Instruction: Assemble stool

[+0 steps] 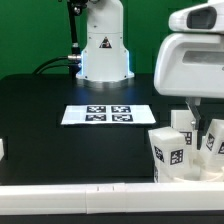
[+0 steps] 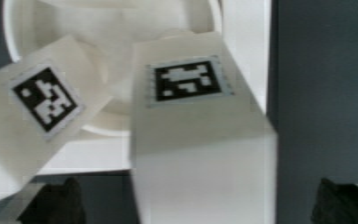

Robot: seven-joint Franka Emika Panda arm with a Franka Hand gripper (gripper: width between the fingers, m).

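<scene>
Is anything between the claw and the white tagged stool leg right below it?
Nothing visible does. In the wrist view the chunky white plastic stool leg sits directly between the dark fingertips of the claw, with another tagged white leg beside it.

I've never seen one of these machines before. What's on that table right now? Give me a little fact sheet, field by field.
table: black top
arm: white, base at the back, head hanging over the exterior view's right
gripper: down among the stool parts; open
stool parts: tagged white legs clustered at the exterior view's right front; wrist view shows two legs against the round seat
marker board: flat, mid-table, apart from the parts
</scene>
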